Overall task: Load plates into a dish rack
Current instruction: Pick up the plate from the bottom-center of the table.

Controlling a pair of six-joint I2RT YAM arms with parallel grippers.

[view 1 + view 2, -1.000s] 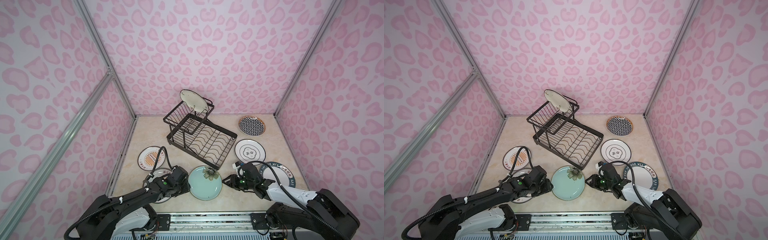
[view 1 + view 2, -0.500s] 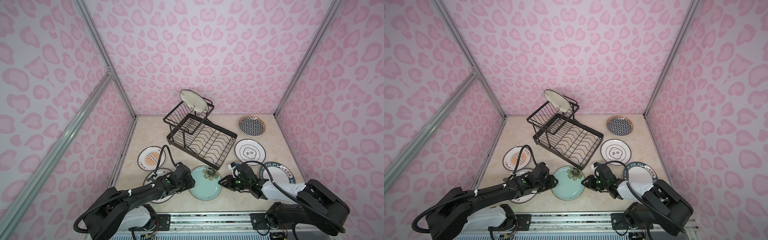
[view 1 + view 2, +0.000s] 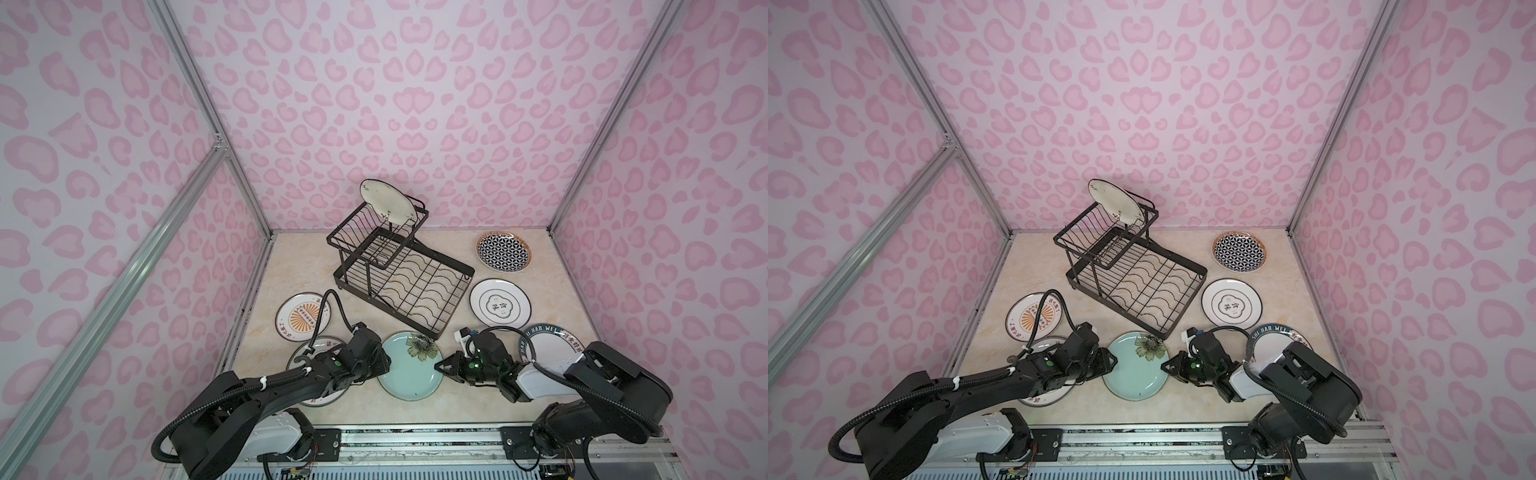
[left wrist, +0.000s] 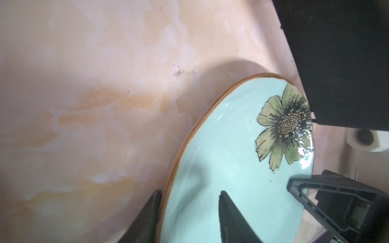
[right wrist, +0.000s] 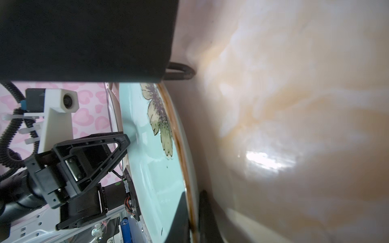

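Lettering shows on four plates: the teal-rimmed plate, partly under the right arm, reads "SUI HAO WEI" along its rim in a top view; the white cloud-outline plate carries two dark Chinese characters at its centre; the orange sunburst plate and the plate under the left arm have characters around their rims that are too small to read. The pale teal flowered plate lies on the marbled table at the front, just before the near corner of the dish rack, between the two arms. The right gripper is pressed together on that plate's brown rim, one finger above and one beneath, as the right wrist view shows. The left gripper stands spread at the opposite edge, straddling the rim: one finger sits over the glazed face and the other lies just outside the rim. A cream plate stands on edge in the rack's upper basket.
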